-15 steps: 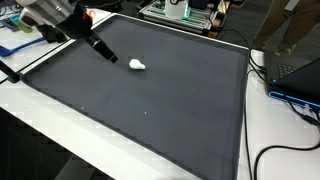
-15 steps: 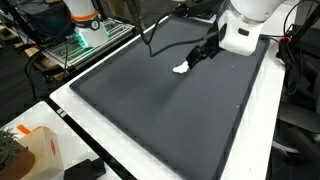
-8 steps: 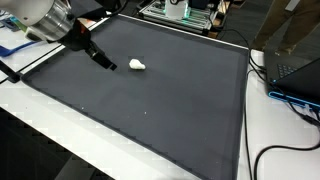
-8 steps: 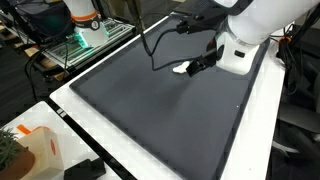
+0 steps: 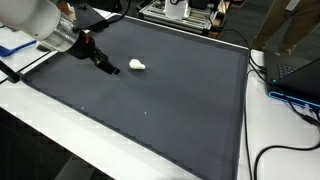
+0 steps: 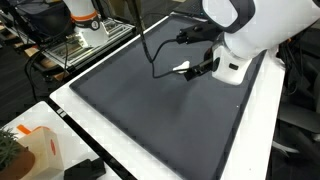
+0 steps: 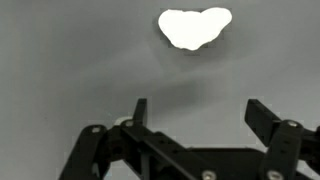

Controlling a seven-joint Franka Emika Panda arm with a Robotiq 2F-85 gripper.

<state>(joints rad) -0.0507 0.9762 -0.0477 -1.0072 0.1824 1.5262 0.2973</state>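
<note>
A small white crumpled lump (image 5: 138, 66) lies on the dark grey mat (image 5: 150, 110); it also shows as the white lump (image 6: 181, 68) and the white lump (image 7: 194, 27). My gripper (image 5: 112, 68) hovers just beside it, apart from it, with the arm's white body behind. In the wrist view the gripper (image 7: 197, 110) stands open, its two black fingers (image 7: 139, 110) wide apart with only bare mat between them, and the lump sits beyond the tips. My gripper (image 6: 202, 67) partly covers the lump in an exterior view.
The mat lies on a white table (image 5: 45, 120) with a white border. A wire shelf (image 6: 75, 45) with gear stands beyond one edge. A laptop (image 5: 295, 70) and cables (image 5: 285, 150) lie off the mat's side. A black cable (image 6: 155, 45) hangs over the mat.
The arm has moved down toward the white lump; the gap between the fingertips and the lump has shrunk. The lump has not moved. The jaws stayed open.
</note>
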